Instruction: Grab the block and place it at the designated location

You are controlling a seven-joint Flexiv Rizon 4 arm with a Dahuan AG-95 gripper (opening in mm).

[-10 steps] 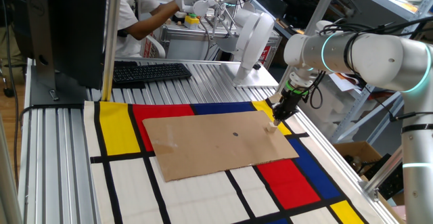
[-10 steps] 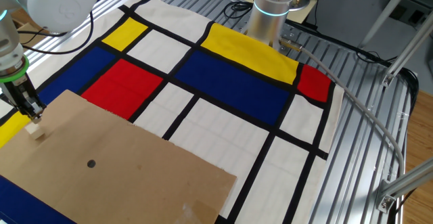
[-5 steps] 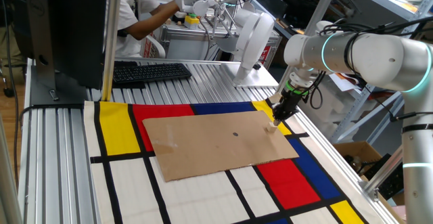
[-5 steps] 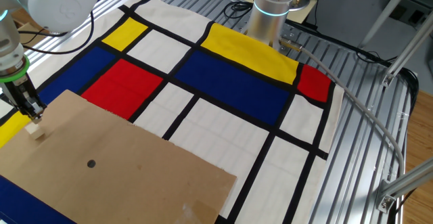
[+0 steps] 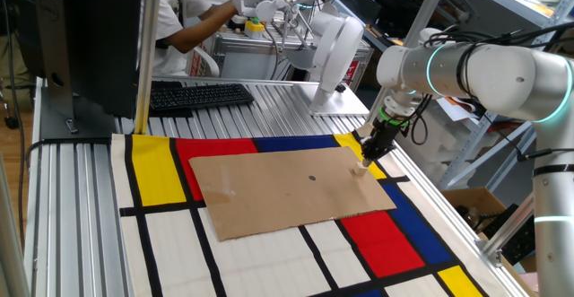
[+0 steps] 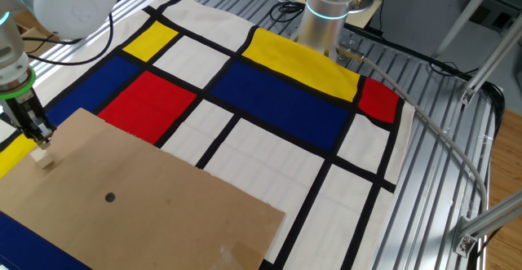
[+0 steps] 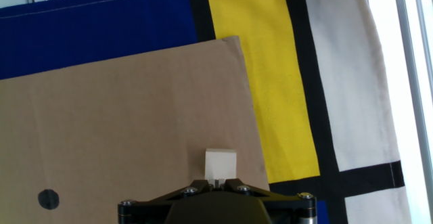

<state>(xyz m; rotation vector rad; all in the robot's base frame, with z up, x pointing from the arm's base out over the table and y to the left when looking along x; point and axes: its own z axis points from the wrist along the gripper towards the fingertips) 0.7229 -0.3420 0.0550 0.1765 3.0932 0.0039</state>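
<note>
while the gripper (image 6: 41, 137) points down with jaws together and clamped on nothing, the block (image 7: 220, 164) rests on the cardboard sheet (image 5: 287, 189) near its edge, just below and beyond the fingertips, ungrasped.

The arm (image 5: 484, 73), at the right of one fixed view, is built of thick, rounded silver-grey segments with a smooth matte shell. A thin ring (image 5: 433, 67) glowing teal circles one joint, and a green band shows near the wrist. Dark cables (image 5: 420, 117) loop beside the slim black gripper (image 5: 364, 161). At the bottom edge of the hand view, the dark gripper housing (image 7: 216, 204) carries what appear to be small silver screws.
</note>
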